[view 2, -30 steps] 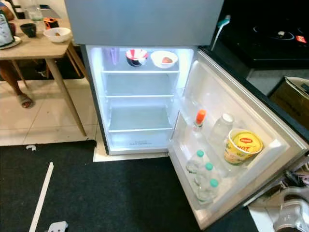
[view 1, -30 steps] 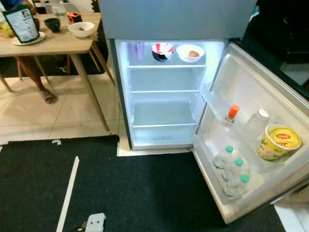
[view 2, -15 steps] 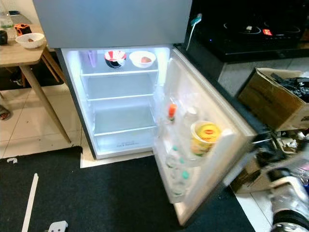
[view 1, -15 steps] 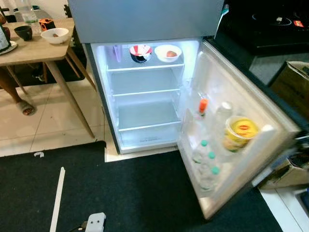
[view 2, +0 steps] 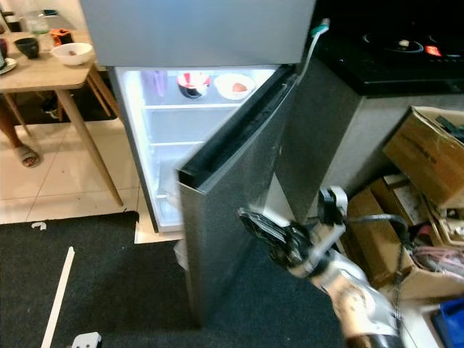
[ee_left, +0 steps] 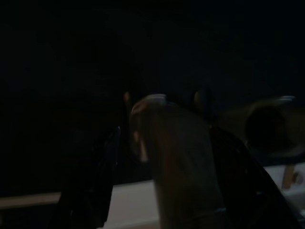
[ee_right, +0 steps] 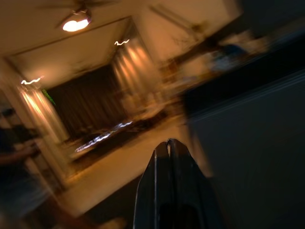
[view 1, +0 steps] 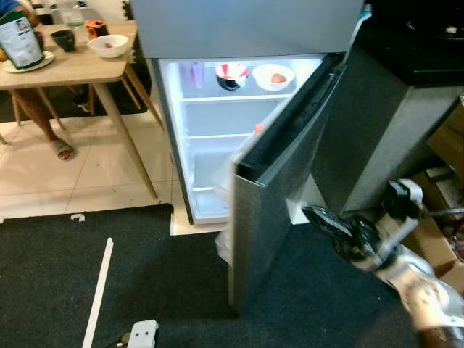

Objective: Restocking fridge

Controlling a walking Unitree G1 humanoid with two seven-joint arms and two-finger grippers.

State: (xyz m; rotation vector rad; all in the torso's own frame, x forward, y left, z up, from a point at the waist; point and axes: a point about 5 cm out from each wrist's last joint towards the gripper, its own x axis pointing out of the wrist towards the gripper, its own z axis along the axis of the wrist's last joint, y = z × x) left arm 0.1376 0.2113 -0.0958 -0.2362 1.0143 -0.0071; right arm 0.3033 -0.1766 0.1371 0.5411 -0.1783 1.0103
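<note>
Home kitchen: fridge [view 1: 290, 174], dining table [view 1: 80, 69] (bowls on it).

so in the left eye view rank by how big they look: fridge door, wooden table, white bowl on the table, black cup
1. fridge door, though it is nearest the camera
2. wooden table
3. white bowl
4. black cup

Lit fridge interior [view 1: 217, 123], dark, blurred wrist views

Fridge [view 1: 246, 29] ahead, door [view 1: 279, 196] half across it, table [view 1: 72, 69] left, boxes [view 2: 428, 156] right
</note>
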